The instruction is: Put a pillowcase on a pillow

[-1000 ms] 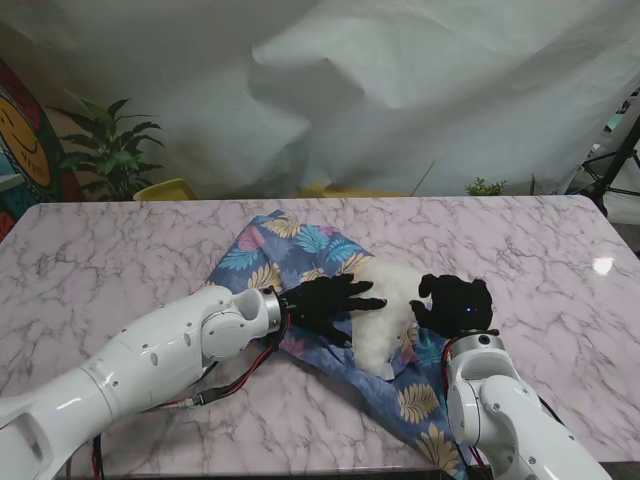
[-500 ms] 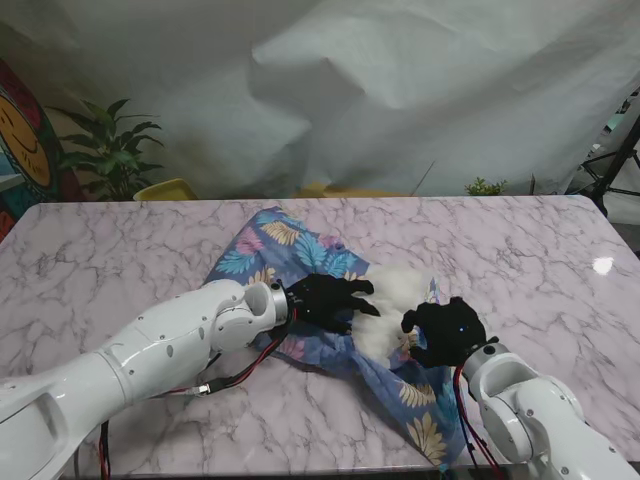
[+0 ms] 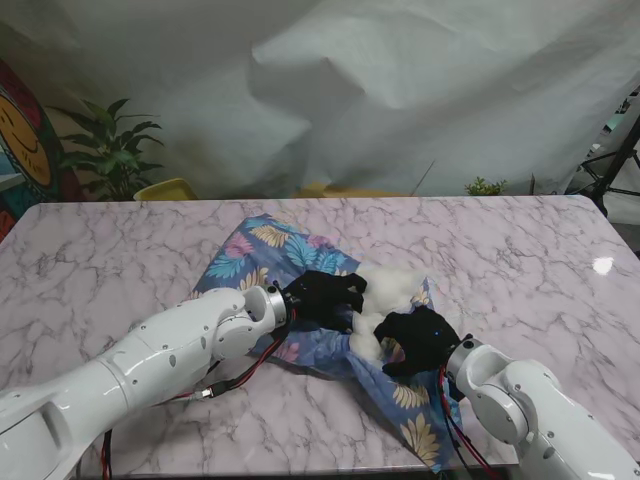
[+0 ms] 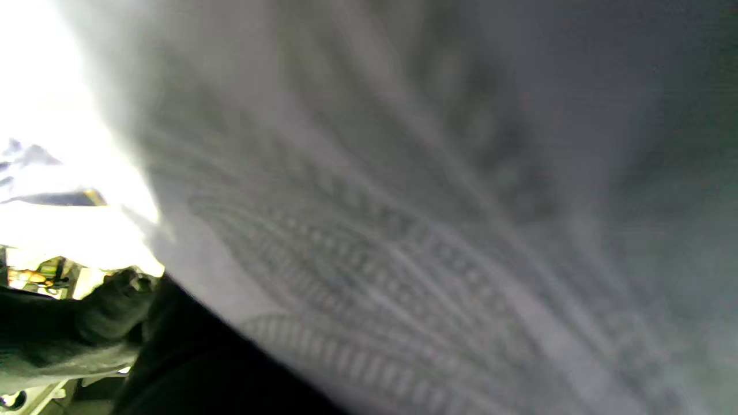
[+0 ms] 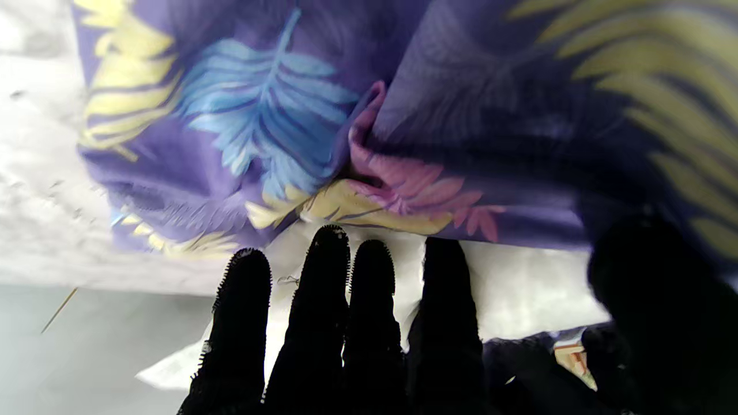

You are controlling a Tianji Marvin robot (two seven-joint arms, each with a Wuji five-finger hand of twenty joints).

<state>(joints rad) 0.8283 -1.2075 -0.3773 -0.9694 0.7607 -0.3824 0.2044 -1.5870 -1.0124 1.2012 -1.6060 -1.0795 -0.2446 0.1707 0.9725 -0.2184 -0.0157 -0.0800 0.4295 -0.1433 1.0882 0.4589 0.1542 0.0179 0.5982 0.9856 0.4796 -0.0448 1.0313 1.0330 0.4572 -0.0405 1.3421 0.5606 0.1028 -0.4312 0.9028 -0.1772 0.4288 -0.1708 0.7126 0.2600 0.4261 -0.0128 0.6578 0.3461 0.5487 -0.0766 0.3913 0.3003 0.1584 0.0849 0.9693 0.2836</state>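
The white pillow (image 3: 393, 287) lies mid-table, half wrapped in the blue floral pillowcase (image 3: 270, 250). My left hand (image 3: 325, 298) rests on the pillow's left side with its fingers curled into it. The left wrist view holds mostly blurred grey cloth (image 4: 403, 230) pressed close to the lens. My right hand (image 3: 415, 340) cups the pillow's near end, over the case's loose flap (image 3: 415, 415). In the right wrist view its fingers (image 5: 328, 323) stretch out straight against the white pillow (image 5: 519, 294), under a fold of the pillowcase (image 5: 271, 115), and the thumb stands apart at the side.
The pink marble table (image 3: 120, 250) spreads wide around the bundle. A white sheet (image 3: 400, 90) hangs behind it, with a potted plant (image 3: 110, 150) at the far left and a dark stand (image 3: 615, 150) at the far right.
My right hand has slid left and nearer to me, opening at the pillow's near end. The left hand's spread fingers have curled in. The pillowcase has shifted slightly left and bunched.
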